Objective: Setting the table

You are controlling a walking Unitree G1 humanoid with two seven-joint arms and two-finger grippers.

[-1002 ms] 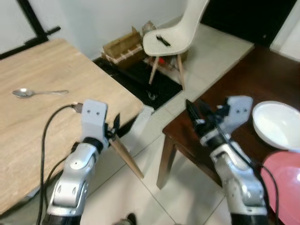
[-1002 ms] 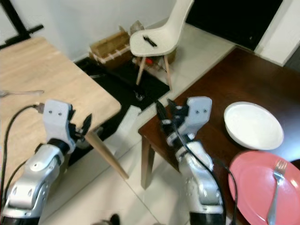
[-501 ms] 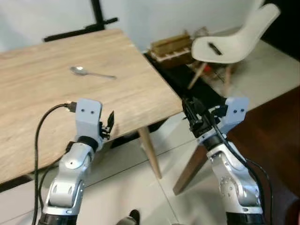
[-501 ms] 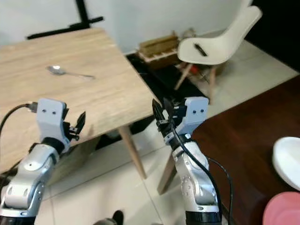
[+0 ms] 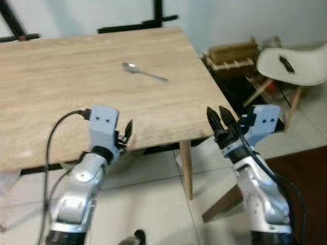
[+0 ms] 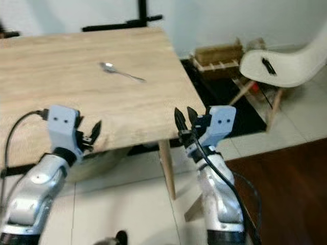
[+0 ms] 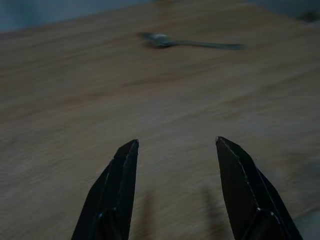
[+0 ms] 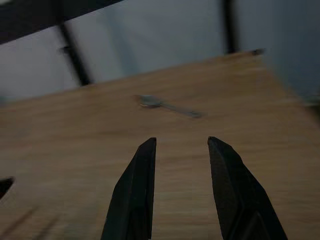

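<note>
A metal spoon lies on the light wooden table, toward its far right part; it also appears as the spoon in the left wrist view and the spoon in the right wrist view. My left gripper hovers at the table's near edge, open and empty. Just off the table's near right corner, my right gripper is open too, holding nothing. Both point toward the spoon from well short of it.
A white chair with a small dark object on its seat stands to the right. A wooden crate sits on a black mat behind the table corner. A dark brown table corner is at the lower right. Tiled floor lies below.
The camera has swung left: the wooden table and spoon now fill the middle, while the dark table with its dishes has slid out to the right. Both grippers stay open.
</note>
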